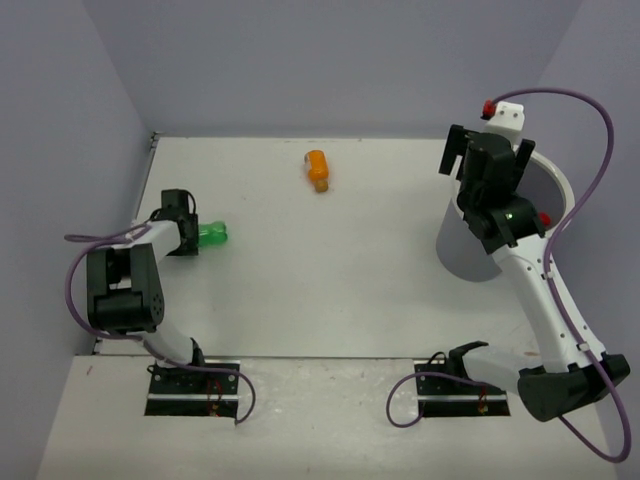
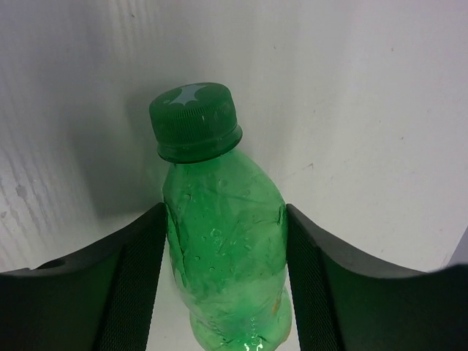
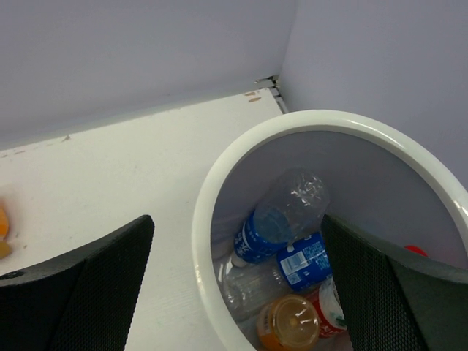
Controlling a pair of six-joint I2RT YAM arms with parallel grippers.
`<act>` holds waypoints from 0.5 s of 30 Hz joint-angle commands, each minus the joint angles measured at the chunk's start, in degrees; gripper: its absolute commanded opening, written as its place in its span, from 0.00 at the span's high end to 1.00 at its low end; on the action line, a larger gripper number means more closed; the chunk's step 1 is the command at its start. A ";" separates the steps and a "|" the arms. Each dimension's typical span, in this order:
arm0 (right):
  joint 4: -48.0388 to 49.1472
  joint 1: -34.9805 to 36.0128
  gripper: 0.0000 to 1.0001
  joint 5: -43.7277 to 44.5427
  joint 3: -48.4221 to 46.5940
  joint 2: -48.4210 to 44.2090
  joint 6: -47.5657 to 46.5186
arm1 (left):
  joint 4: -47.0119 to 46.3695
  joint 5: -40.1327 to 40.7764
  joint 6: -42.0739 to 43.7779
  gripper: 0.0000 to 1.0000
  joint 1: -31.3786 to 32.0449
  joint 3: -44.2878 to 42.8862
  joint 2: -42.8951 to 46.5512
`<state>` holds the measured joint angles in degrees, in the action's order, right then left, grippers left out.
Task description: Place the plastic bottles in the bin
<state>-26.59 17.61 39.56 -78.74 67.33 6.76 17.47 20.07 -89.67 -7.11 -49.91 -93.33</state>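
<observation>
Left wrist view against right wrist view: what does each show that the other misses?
Only left wrist: a green plastic bottle clamped in the left gripper. Only right wrist: the round white bin holding blue-labelled clear bottles and an orange bottle, below the open right gripper. Both: the white table.

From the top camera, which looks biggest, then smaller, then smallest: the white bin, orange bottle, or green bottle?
1. The white bin, by far.
2. The orange bottle and green bottle look alike; the left gripper hides part of the green one, so I won't rank them.
</observation>
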 commanded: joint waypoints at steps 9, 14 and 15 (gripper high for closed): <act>2.31 0.06 0.01 -61.00 -1.59 -3.44 -1.58 | -32.88 -49.04 60.71 1.00 16.42 -6.60 3.86; 2.38 1.81 0.01 -78.59 -2.40 -2.41 -3.18 | -40.53 -58.60 68.96 0.99 25.89 -6.43 8.45; 2.53 2.58 0.01 -79.17 -2.45 -2.21 -3.52 | -42.56 -59.52 71.63 0.97 28.66 -4.61 10.60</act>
<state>-25.70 18.44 -19.71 -78.74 64.88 5.38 -14.98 -26.74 -34.70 15.49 -56.34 -90.04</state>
